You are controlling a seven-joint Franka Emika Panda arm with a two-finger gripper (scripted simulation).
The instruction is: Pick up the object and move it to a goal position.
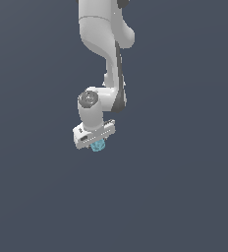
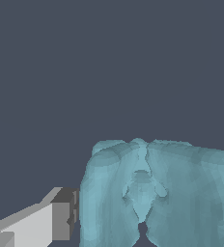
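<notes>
Franka arm (image 1: 103,59) reaches down from the top of the exterior view, gripper (image 1: 97,144) jaws pinching the light teal faceted lump (image 1: 98,145) just under the white hand, one grey finger pad (image 2: 64,214) flush against the lump's side in the wrist view, second finger not visible.

ext view: arm (image 1: 103,54) cut off by top edge, base not seen. gripper (image 1: 97,142) fingers too small to make out; the white hand body covers most of the teal object (image 1: 99,145), only a bit pokes out below. wrist view: object (image 2: 157,193) cut off by the picture's edge on 2 sides, full shape can't be told. one finger (image 2: 61,219) shows partly, also cut off; 2nd finger hidden, so jaw gap can't be told.
</notes>
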